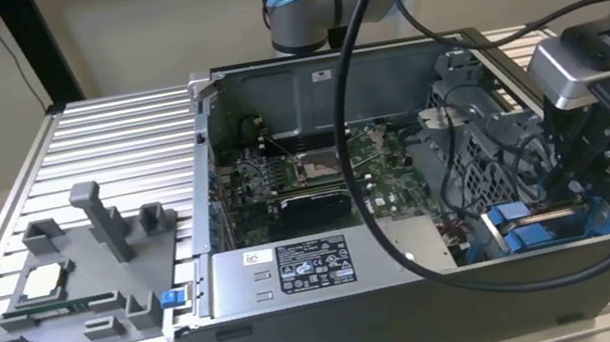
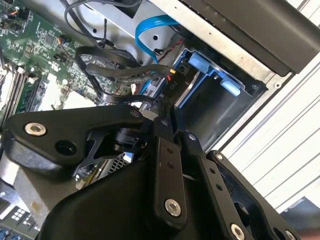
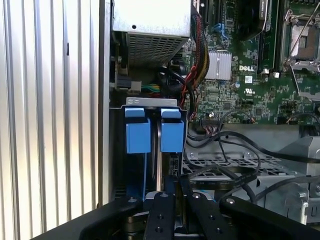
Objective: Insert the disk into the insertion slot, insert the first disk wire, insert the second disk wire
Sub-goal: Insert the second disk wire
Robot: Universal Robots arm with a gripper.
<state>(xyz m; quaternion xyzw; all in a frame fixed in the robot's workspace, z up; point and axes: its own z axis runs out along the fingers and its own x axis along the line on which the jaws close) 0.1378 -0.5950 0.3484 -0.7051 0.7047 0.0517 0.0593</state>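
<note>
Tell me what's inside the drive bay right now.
In the first wrist view, the insertion slot holds two blue plastic fittings. The gripper covers its lower part, so the rest stays hidden.

PSU label print too small to read.

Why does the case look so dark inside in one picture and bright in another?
In the exterior view the computer case sits in dim, even light, its lower corner shadowed under the gripper. In the first wrist view the ribbed table glares white. In the second wrist view the close gripper links look soft.
</note>
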